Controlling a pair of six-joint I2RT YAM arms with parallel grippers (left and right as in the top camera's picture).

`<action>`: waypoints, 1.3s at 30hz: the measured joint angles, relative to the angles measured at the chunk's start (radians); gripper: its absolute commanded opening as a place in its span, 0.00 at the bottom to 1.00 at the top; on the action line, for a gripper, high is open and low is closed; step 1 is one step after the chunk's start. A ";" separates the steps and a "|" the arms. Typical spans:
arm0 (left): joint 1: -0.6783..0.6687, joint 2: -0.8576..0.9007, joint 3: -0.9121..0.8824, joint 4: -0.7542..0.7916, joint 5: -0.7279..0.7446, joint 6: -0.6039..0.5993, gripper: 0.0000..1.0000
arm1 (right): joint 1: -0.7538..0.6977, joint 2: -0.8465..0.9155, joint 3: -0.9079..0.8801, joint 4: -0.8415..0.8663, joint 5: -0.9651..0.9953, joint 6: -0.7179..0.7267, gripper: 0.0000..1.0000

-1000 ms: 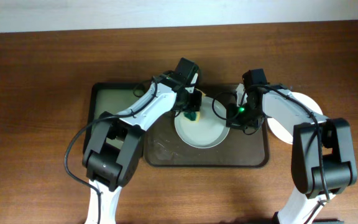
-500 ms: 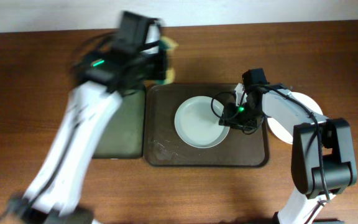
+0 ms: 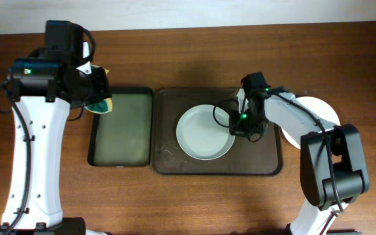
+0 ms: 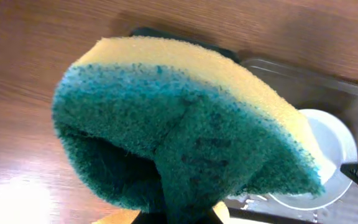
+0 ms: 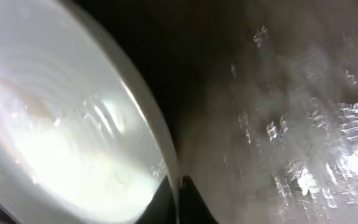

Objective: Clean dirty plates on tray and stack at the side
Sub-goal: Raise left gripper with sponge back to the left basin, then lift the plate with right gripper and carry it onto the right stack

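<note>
The left arm stands stretched up the nine o'clock side of the worktop, its forearm a long white column, with the wrist bent over toward three o'clock. The left claw pinches a sponge, green scouring face below and yellow foam above, at the eleven o'clock corner of the smaller tray with the greenish floor. In the left wrist view the sponge fills about half the picture.

The right arm rises from five o'clock, folds at the elbow and reaches in toward nine o'clock, low over the tray. The right claw is pressed together on the three o'clock rim of the plate, its dark fingertips meeting at the raised edge (the right wrist view shows this at very close range). That plate lies flat on the tray, near its middle, and the tray floor beside it glistens with wet patches. A second plate sits on the worktop just beyond the tray's three o'clock edge, partly covered by the right forearm.
</note>
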 measured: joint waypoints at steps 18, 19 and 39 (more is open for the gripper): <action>0.027 0.000 0.000 0.047 0.086 0.080 0.00 | 0.402 0.001 0.313 0.145 0.352 0.080 0.04; 0.027 0.000 0.000 0.047 0.078 0.077 0.00 | 0.437 0.001 0.313 0.175 0.393 0.084 0.04; 0.029 0.000 0.000 0.038 -0.055 0.058 0.00 | 0.764 0.001 0.314 0.729 1.168 -0.648 0.04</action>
